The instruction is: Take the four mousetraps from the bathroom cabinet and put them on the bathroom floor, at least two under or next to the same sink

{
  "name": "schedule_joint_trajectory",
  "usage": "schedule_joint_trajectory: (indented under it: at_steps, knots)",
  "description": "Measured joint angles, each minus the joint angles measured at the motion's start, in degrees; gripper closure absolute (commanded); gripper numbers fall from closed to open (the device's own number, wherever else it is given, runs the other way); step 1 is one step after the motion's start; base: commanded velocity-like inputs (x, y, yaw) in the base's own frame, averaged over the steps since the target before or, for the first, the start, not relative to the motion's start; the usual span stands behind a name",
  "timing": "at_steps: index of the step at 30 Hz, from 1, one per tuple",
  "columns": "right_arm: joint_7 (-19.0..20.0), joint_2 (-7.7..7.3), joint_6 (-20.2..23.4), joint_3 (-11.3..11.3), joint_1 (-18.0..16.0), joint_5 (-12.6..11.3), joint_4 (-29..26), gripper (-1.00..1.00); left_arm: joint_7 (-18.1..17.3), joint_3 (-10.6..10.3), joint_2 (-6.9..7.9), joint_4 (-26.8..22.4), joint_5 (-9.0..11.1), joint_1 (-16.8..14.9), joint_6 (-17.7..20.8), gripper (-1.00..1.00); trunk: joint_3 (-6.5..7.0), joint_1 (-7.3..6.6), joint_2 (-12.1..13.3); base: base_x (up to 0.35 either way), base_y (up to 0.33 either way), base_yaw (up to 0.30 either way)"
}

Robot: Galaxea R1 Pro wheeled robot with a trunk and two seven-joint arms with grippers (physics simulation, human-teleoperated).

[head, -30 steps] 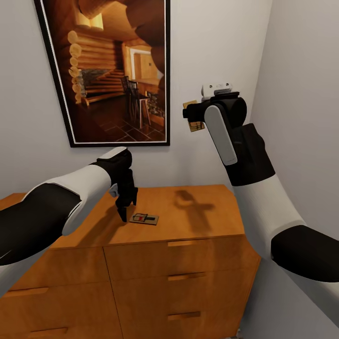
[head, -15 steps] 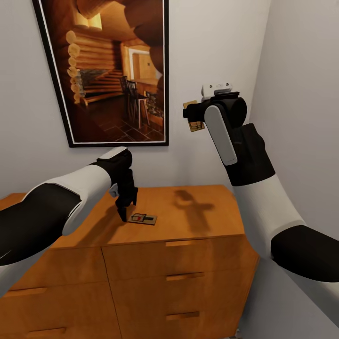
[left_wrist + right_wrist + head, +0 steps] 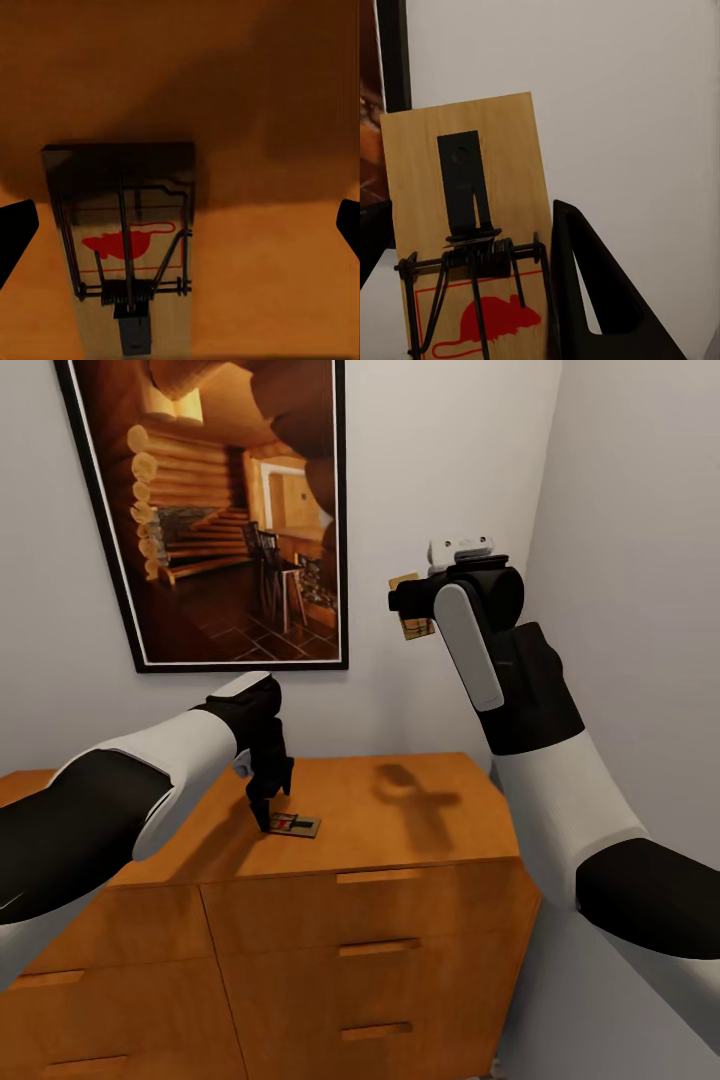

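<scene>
While the right gripper point(image 3: 408, 600) is raised high above the cabinet point(image 3: 380, 810), beside the white wall and to the right of the log-cabin picture point(image 3: 230, 510), it holds one mousetrap point(image 3: 412, 622) clamped between its fingers. The right wrist view shows that trap point(image 3: 472, 262) close up: a tan wooden board standing upright, with a dark metal plate, a wire spring and a red mouse outline printed on it, and one black finger point(image 3: 592, 300) pressed along its edge. The dark frame of the picture point(image 3: 391, 52) borders that view against the wall.

The left gripper point(image 3: 266, 815) points straight down at the cabinet's orange-brown top, its tips just above the wood. A second mousetrap point(image 3: 296, 824) lies flat on the top, immediately beside those tips on the side toward the cabinet's middle. In the left wrist view this trap point(image 3: 127, 255) lies flat on the wood, partly under the arm's shadow, and the two black fingertips point(image 3: 15, 232) show at the far edges of the frame with the trap between them but off toward one of them; the jaws stand wide apart and grasp nothing.

Below the top, the cabinet's flat drawer fronts point(image 3: 370, 960) carry slim bar handles point(image 3: 378, 947). A shadow of the raised arm falls on the cabinet top near its right end.
</scene>
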Motion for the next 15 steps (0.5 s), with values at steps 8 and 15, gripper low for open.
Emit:
schedule_joint_trajectory:
  at_steps: [8, 15]
  knots:
    - [0.0, 0.01, 0.0, 0.1, 0.0, 0.0, 0.0, 1.0, 0.0, 0.0, 0.0, -0.1, 0.0, 0.0, 0.0, -1.0, 0.0, -0.01, 0.0, 0.102, -0.078, 0.0]
    - [0.0, 0.0, 0.0, 0.0, 0.0, 0.0, 0.0, 1.0, 0.0, -0.1, 0.01, -0.1, 0.1, 0.0, 0.0, -1.0, 0.0, 0.0, 0.0, 0.018, -0.014, 0.0]
